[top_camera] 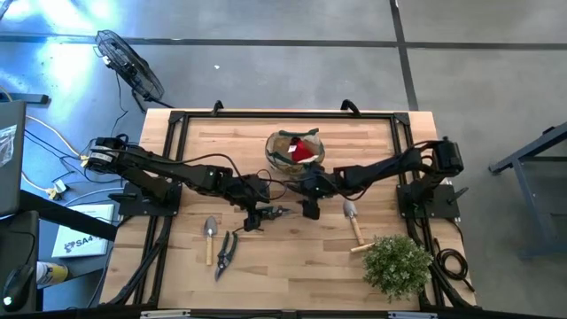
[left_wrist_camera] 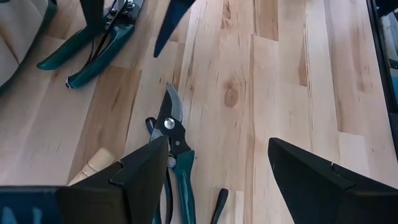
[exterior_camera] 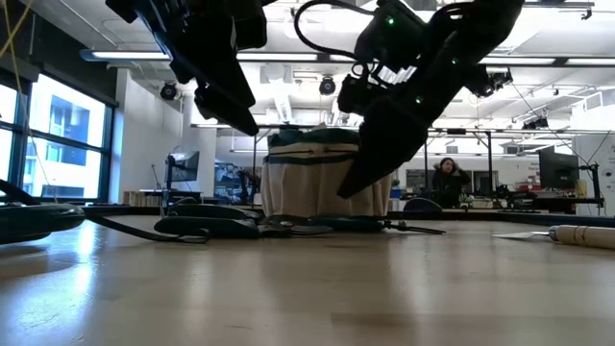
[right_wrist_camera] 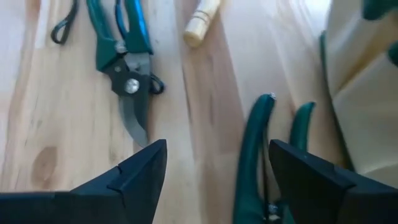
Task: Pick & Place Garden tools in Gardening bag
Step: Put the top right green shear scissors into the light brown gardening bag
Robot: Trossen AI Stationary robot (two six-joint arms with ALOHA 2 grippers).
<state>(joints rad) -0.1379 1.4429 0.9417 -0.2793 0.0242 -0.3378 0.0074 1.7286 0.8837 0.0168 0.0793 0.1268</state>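
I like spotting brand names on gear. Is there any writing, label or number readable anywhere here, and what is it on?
"SA": partial print on a white box on the floor left of the table; the rest is cut off.
Garden tools, gardening bag: no readable text.
Background room in the low view: signs or screens too blurred to read.
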